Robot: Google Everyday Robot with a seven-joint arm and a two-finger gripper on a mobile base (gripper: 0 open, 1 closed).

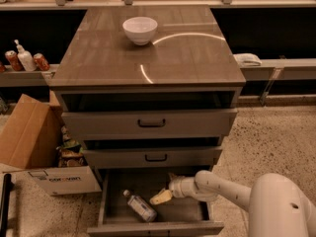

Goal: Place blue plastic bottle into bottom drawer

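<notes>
The blue plastic bottle [140, 207] is a small clear bottle with a white cap. It lies on its side on the floor of the bottom drawer [197, 212], left of centre, cap toward the back left. The bottom drawer is pulled out wide. My gripper [166, 188] reaches in from the right, inside the drawer and just right of the bottle. It is open and empty, with one pale finger [160, 197] pointing toward the bottle without touching it.
The two upper drawers [150, 124] stand slightly open. A white bowl [140, 29] sits on the cabinet top. An open cardboard box [29, 139] stands on the floor at the left. Red cans [41, 61] and a pump bottle [23, 58] are on the left shelf.
</notes>
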